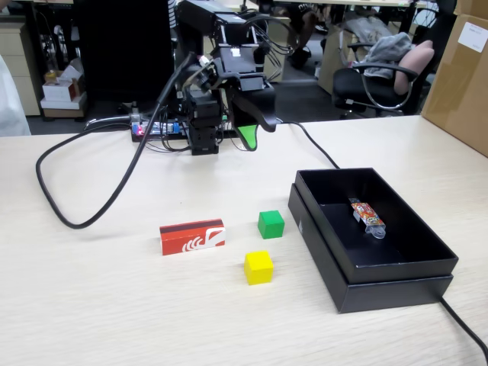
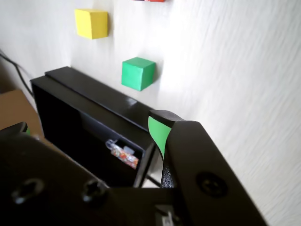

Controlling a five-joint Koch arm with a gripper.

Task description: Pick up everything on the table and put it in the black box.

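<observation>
- Pale wood-grain desk (image 1: 91, 305) carries the green cube (image 1: 271, 224), yellow cube (image 1: 258, 268) and red box (image 1: 192, 236), grouped near its middle, apart from each other.
- Black box (image 1: 396, 286) sits toward the right edge, just beside the cubes, holding a colourful packet (image 1: 367, 216).
- End effector (image 1: 255, 131) hangs empty over the far edge, jaws apart.
- A black cable (image 1: 84, 217) loops along the left side.

no readable text, red box (image 1: 192, 236) white swooshes only

black box (image 1: 396, 286) walls block right | cable (image 1: 84, 217) left | cubes well apart
</observation>
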